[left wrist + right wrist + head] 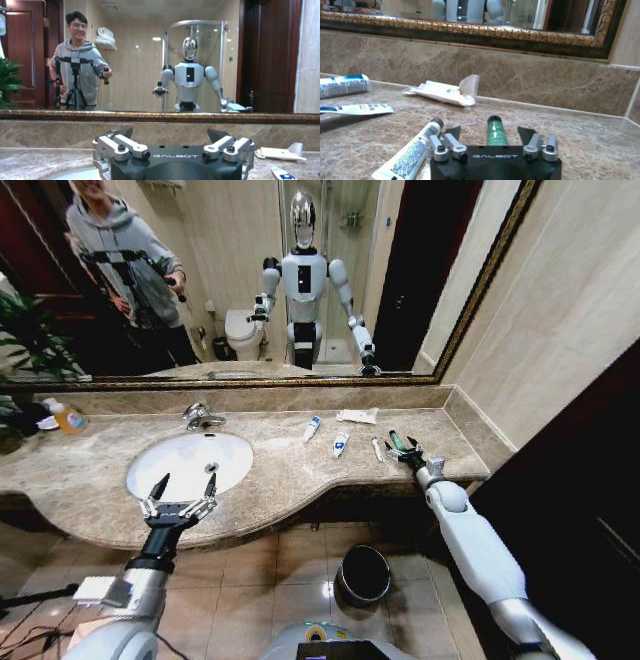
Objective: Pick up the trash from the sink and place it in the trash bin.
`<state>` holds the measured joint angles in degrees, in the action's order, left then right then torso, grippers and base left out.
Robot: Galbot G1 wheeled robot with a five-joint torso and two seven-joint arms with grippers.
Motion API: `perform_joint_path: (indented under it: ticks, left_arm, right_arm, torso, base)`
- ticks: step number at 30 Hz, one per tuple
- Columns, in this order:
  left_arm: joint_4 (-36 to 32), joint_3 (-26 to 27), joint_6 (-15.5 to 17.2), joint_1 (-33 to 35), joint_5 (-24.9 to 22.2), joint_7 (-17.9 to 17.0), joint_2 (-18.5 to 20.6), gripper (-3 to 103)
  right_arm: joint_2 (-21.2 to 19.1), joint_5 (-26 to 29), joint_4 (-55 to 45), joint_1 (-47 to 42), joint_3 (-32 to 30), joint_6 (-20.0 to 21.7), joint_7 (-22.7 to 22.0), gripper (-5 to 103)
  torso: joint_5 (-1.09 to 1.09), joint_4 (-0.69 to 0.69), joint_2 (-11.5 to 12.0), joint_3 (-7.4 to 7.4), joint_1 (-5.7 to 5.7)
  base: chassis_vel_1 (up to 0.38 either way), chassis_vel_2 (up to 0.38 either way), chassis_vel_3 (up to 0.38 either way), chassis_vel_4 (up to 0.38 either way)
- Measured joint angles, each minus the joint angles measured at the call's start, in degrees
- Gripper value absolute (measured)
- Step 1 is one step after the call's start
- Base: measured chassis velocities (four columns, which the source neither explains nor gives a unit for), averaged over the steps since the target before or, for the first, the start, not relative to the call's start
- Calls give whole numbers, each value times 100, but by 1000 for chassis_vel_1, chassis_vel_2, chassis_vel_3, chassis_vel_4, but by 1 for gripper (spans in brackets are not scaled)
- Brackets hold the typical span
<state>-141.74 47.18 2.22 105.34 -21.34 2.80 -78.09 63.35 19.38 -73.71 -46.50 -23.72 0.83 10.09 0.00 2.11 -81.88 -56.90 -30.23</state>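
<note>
Right hand (408, 450) low over the right part of the marble tabletop (280, 470), fingers (451, 139) spread apart on either side of the small green tube (494, 134), not pressing it. Just beside that tube, a white tube with a dark cap (412, 152) lying flat on the stone. Farther toward the mirror (250, 270), a crumpled flat white wrapper (445, 92) close to the backsplash. Off to the side, two white tubes with blue ends (342, 85) and (357, 109), both flat on the tabletop, apart from each other. Seen from the head camera, same litter strung along the tabletop between sink and right hand: white-and-blue tubes (312, 428) and (340, 444), wrapper (357, 416) behind them.

Left hand (180, 500) above the front rim of the white oval sink (190, 463), fingers wide open, holding nothing. Chrome faucet (203, 416) at the back of the basin. Bottle of orange liquid (66, 418) far left on the tabletop. Round dark trash bin (363, 575) on the tiled floor below the tabletop edge, between the two arms.
</note>
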Motion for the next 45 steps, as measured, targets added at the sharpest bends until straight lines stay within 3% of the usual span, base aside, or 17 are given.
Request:
perform_joint_path:
  ticks: [4,8,10,14,16,19,31,39,42,45]
  left_arm:
    - [0,0,0,0,0,0,0,100]
    - [0,0,0,0,0,0,0,100]
    - [0,0,0,0,0,0,0,100]
    - [0,0,0,0,0,0,0,100]
    - [0,0,0,0,0,0,0,100]
    - [0,0,0,0,0,0,0,100]
    - [0,0,0,0,0,0,0,100]
    - [0,0,0,0,0,-1,0,100]
    - [0,0,0,0,0,-1,0,100]
    - [0,0,0,0,0,1,0,100]
  right_arm:
    - [41,-6,17,19,11,2,-13,67]
    - [105,-110,42,48,39,36,-56,46]
    - [112,-121,44,52,39,40,-58,46]
    - [118,-218,69,50,15,43,-47,24]
    - [118,-217,69,40,3,38,-47,24]
    - [104,-216,67,2,-50,23,-39,12]
    - [83,-104,-281,-332,-310,10,-31,10]
    - [84,133,-2032,-1579,-789,40,-220,10]
    - [430,164,-3072,-2594,-1020,-122,-569,10]
    - [629,55,-3406,-2948,-1090,-280,-670,10]
  torso:
    - [0,0,0,0,0]
    - [0,0,0,0,0]
    - [-1,0,0,0,0]
    - [-1,0,0,0,0]
    - [-1,0,0,0,0]
    - [-1,0,-1,0,1]
    - [2,1,-1,0,0]
    - [-2,0,-1,0,0]
    - [2,-2,-1,1,1]
    - [-3,-1,-2,1,1]
  base:
    - [0,0,0,0]
    - [0,0,0,0]
    - [0,0,0,0]
    - [0,0,0,0]
    - [0,0,0,0]
    - [0,0,0,0]
    - [0,0,0,0]
    - [0,0,0,0]
    - [0,0,0,0]
    - [0,0,0,0]
